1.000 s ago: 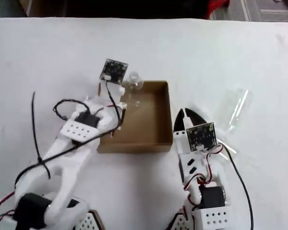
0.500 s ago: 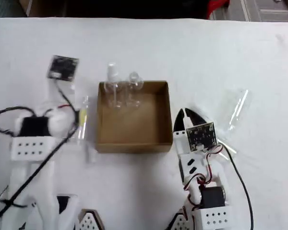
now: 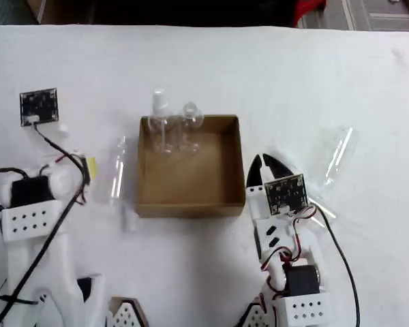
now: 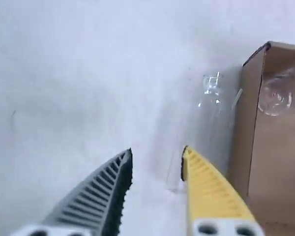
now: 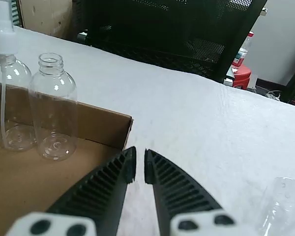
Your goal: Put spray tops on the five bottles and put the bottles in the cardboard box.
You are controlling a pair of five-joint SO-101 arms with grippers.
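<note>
Box (image 3: 191, 208) sat around the middle of the high view. Two bottles stood upright inside it, tucked into its upper-left corner and just beside each other: the capped bottle (image 3: 158, 126) on the left had a spray top on, and the open bottle (image 3: 189, 126) on the right was bare-necked. A third bottle (image 3: 117, 170) lay on the table (image 3: 259, 75) just left of the box. A fourth bottle (image 3: 334, 155) lay on its side right of the box, well apart from it. Left gripper (image 4: 156, 162) was spread wide with nothing in it, over the table beside the third bottle. Right gripper (image 3: 267, 167) sat just off the box's right wall, slightly open with nothing in it. A small pale thing (image 3: 129, 221) by the box's lower-left corner might've been a spray top, too blurry to call.
</note>
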